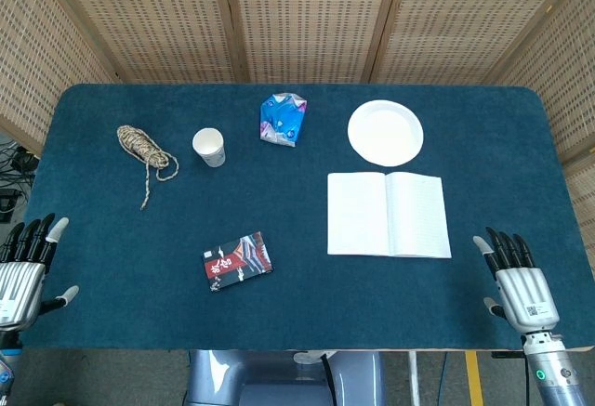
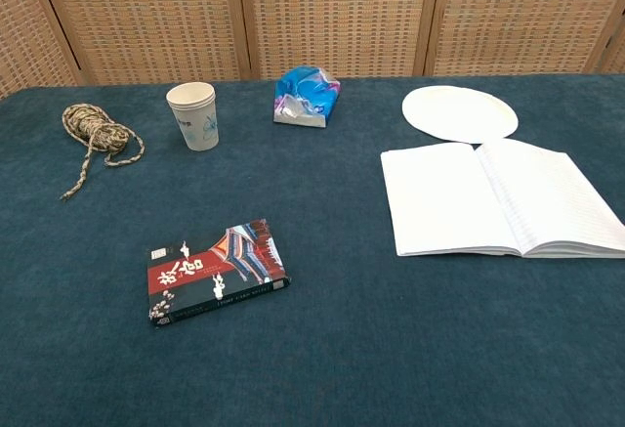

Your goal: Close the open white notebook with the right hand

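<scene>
Both hands empty, fingers spread; right hand [image 1: 517, 281] should hook the notebook [image 1: 388, 228] right edge, fold leftward.

A blue worktop [image 1: 112, 267] holds a coiled rope [image 1: 142, 147], paper cup [image 1: 209, 147], crumpled blue packet [image 1: 283, 119], white plate [image 1: 385, 132] and a dark box [image 1: 238, 260].

both hands, left hand [image 1: 23, 271] and right hand [image 1: 519, 281], have silver backs, black fingers.

woven rattan screen [image 1: 307, 16] behind | blue-carpeted table [image 1: 112, 239] | even light
</scene>
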### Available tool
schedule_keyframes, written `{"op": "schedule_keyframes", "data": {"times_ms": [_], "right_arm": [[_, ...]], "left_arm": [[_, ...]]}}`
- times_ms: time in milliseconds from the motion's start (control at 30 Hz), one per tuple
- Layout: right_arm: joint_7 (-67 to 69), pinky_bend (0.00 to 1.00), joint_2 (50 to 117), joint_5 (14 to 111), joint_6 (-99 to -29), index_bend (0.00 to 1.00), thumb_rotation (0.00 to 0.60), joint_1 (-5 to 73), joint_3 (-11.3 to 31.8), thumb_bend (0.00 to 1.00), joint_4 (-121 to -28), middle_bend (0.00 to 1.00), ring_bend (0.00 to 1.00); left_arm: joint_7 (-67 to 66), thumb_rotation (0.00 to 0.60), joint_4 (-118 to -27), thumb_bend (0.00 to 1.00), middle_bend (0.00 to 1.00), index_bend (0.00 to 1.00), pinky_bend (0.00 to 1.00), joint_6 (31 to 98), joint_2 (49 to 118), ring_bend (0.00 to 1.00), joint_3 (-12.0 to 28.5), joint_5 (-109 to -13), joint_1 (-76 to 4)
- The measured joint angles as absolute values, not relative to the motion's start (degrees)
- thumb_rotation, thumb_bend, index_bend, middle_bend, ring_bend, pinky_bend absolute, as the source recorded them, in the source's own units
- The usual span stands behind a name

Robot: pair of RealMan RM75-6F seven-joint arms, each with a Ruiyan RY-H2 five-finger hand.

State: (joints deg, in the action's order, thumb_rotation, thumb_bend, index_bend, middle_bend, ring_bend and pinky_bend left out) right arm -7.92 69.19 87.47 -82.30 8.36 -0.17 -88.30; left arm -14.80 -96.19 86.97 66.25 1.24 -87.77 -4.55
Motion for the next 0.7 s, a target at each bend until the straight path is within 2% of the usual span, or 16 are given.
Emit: {"op": "schedule_keyframes", "data": {"times_ms": [400, 700], "right_arm": [[-8.0, 0.0, 70.2, 86.1, -78.9, 0.0, 0.6, 10.6, 1.8, 0.16, -89.3, 0.0, 0.0], [-15.0, 0.0, 75.4, 78.4, -70.7, 0.0, 0.6, 18.7, 8.7, 0.16, -92.8, 0.0, 0.0]], "left_arm": [[-14.2, 0.6, -96.1, 0.07, 0.0, 0.0, 0.0, 87.1, 66.0, 0.0, 1.5, -87.5, -4.4], [-14.1, 0.6, -95.8, 0.07, 0.0, 0.0, 0.0, 86.4, 66.2, 0.0, 1.7, -86.7, -4.6]]}}
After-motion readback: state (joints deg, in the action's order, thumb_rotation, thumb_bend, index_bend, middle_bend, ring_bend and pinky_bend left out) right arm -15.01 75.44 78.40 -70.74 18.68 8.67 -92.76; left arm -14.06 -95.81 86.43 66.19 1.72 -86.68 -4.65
